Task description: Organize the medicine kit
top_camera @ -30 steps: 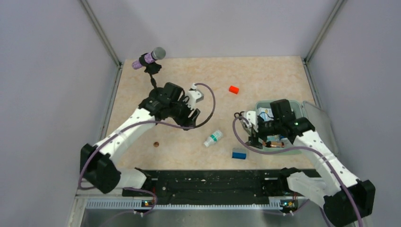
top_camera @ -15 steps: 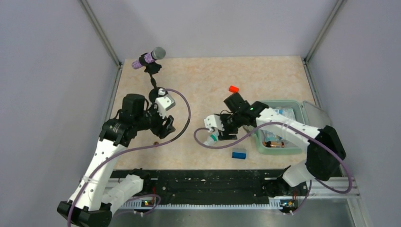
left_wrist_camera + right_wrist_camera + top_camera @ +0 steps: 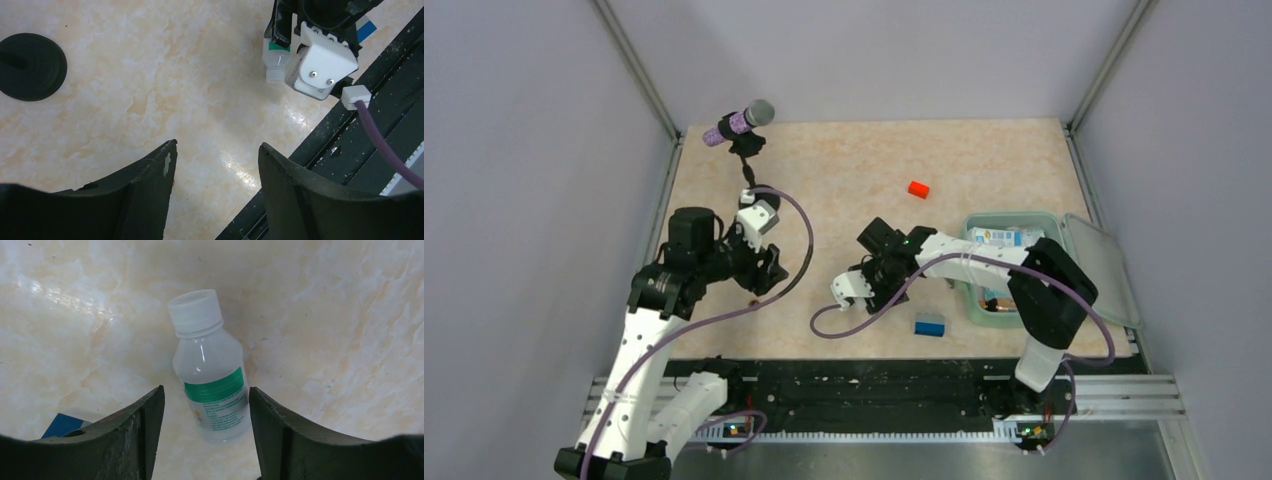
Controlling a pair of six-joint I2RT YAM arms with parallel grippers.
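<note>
1. From above, I see the medicine kit (image 3: 1016,216) open at the right of the desk (image 3: 844,170), well apart from the left tool (image 3: 767,272); the right tool (image 3: 874,285) hangs left of it, near a blue block (image 3: 930,325)
2. Left wrist: my left tool is spread wide above the desk
3. Right wrist: the right tool is spread astride a lying bottle (image 3: 212,390), not pinching it

No legible text; only blurred small print on the bottle (image 3: 212,385) label.
</note>
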